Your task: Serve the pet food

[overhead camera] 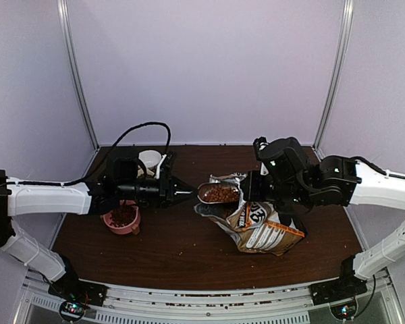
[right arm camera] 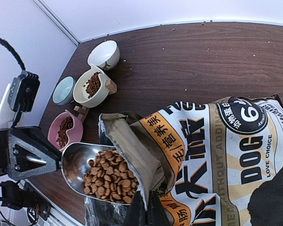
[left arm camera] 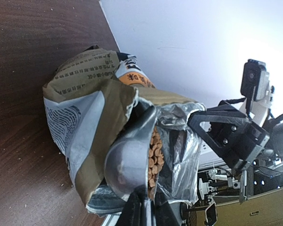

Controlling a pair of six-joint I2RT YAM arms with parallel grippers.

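Note:
The pet food [right arm camera: 108, 176] fills a metal scoop [right arm camera: 78, 162] held level at the mouth of the printed foil bag [right arm camera: 217, 155]. My left gripper [left arm camera: 144, 207] is shut on the scoop's [left arm camera: 127, 160] handle, and kibble [left arm camera: 155, 155] shows along the rim. My right gripper [right arm camera: 146, 209] is shut on the bag's torn top edge and holds the mouth open. From the top view the scoop [overhead camera: 218, 194] hangs between the left gripper [overhead camera: 189, 192] and the bag [overhead camera: 260, 226]. More kibble lies in a pink bowl [right arm camera: 66, 129] and a cream bowl [right arm camera: 92, 87].
A white bowl [right arm camera: 105, 54] and a grey-blue bowl [right arm camera: 63, 90] stand at the back left beside the cream bowl. The pink bowl [overhead camera: 123, 219] sits under the left arm. Crumbs are scattered on the brown table [overhead camera: 182, 250]. White walls enclose the back and sides.

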